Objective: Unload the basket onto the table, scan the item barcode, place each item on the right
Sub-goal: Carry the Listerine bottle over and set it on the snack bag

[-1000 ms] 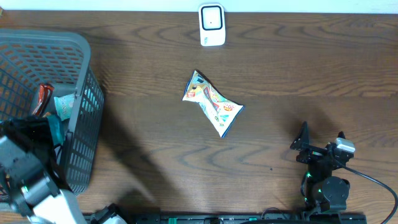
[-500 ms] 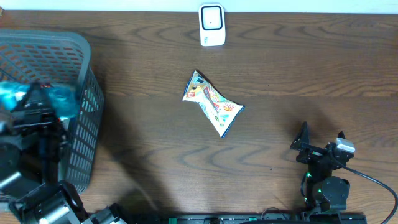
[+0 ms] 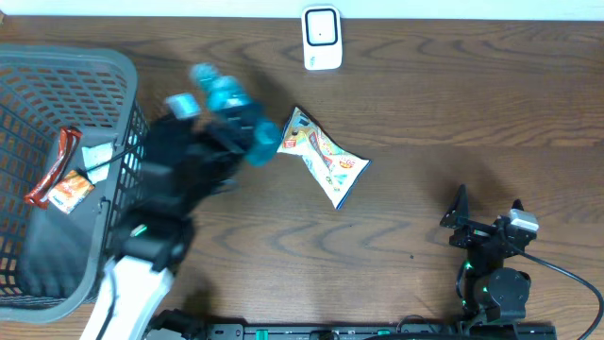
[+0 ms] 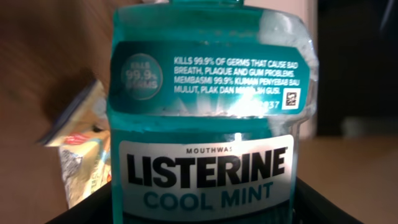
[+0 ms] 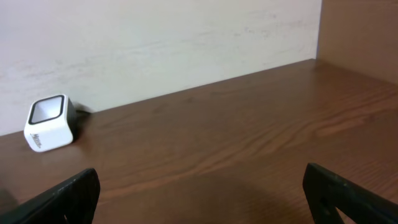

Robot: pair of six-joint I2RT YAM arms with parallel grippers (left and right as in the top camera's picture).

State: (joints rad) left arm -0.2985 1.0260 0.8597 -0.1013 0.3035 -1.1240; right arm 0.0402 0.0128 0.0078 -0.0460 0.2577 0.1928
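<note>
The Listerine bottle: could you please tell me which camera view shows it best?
The left wrist view: the Listerine bottle fills the frame, its Cool Mint label sharp and readable. Overhead shows only a motion-blurred teal shape; the right wrist view does not show it.

Teal mouthwash bottle (image 4: 205,124), white scanner (image 3: 322,38), grey basket (image 3: 57,59), seemingly multicoloured snack packet (image 3: 324,162)

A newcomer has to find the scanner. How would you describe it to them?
Look at the far edge of the wooden table, by the pale wall. About midway stands the scanner. It is a small white box, unlike the colourful snack packet nearer the centre.
</note>
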